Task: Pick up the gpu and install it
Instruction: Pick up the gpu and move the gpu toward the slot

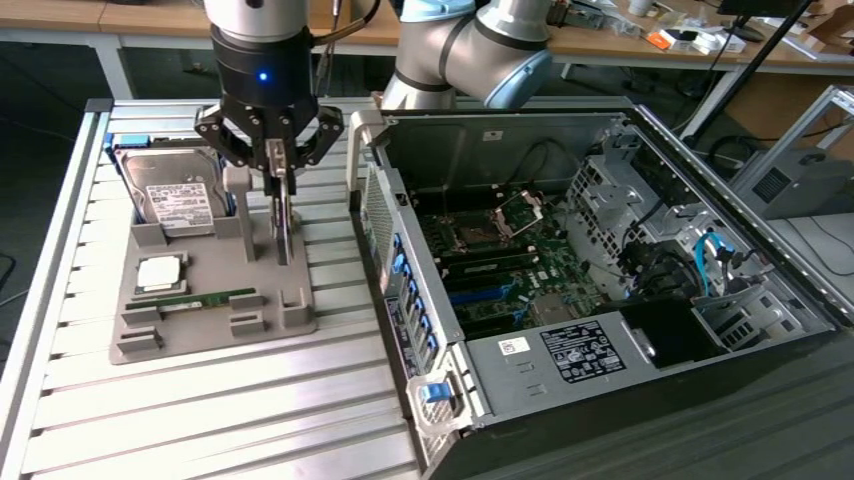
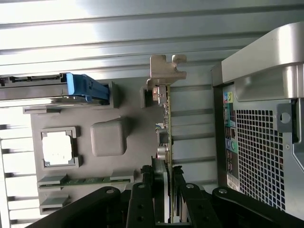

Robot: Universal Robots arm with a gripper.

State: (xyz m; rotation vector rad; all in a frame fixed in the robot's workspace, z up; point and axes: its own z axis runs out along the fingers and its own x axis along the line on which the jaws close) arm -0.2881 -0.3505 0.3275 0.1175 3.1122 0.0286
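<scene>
Gpu stands on edge, gripped near its top by the claw, whose fingers are closed partway against both faces. The card's lower edge sits at the right side of the grey tray. Left of it on the tray lie the hard drive, processor chip and RAM stick. The open computer case sits to the right on the slatted worktop.

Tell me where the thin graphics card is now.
On the exterior view's left, the thin graphics card stands on edge at the grey plastic holder, gripped by the tool, beside the silver hard drive.
</scene>
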